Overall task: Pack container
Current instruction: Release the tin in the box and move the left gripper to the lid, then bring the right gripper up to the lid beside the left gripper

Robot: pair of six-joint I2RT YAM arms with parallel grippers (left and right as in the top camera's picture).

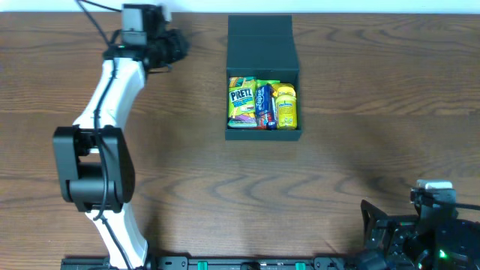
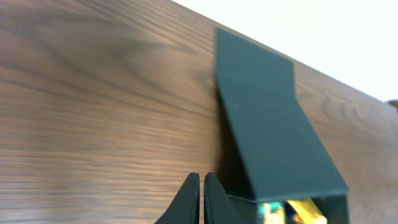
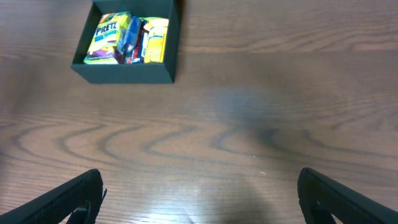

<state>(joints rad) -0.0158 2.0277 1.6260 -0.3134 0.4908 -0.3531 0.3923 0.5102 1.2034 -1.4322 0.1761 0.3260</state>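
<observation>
The black container [image 1: 262, 136] stands at the back middle of the table with its flap lid [image 1: 259, 45] leaning open behind it. Inside lie several snack packets: a yellow-green Pretz pack [image 1: 241, 103], a blue pack [image 1: 263, 105] and a yellow pack [image 1: 286, 107]. My left gripper [image 1: 178, 46] is shut and empty, to the left of the lid. In the left wrist view its tips [image 2: 203, 186] are close beside the lid [image 2: 273, 124]. My right gripper [image 1: 375, 225] is open and empty at the front right; the right wrist view shows its fingers [image 3: 199, 193] wide apart and the container [image 3: 124, 70] far ahead.
The wooden table [image 1: 352, 150] spreads around the box. The left arm [image 1: 112, 97] reaches along the left side from its base at the front. The table's back edge [image 1: 375, 16] runs just behind the lid.
</observation>
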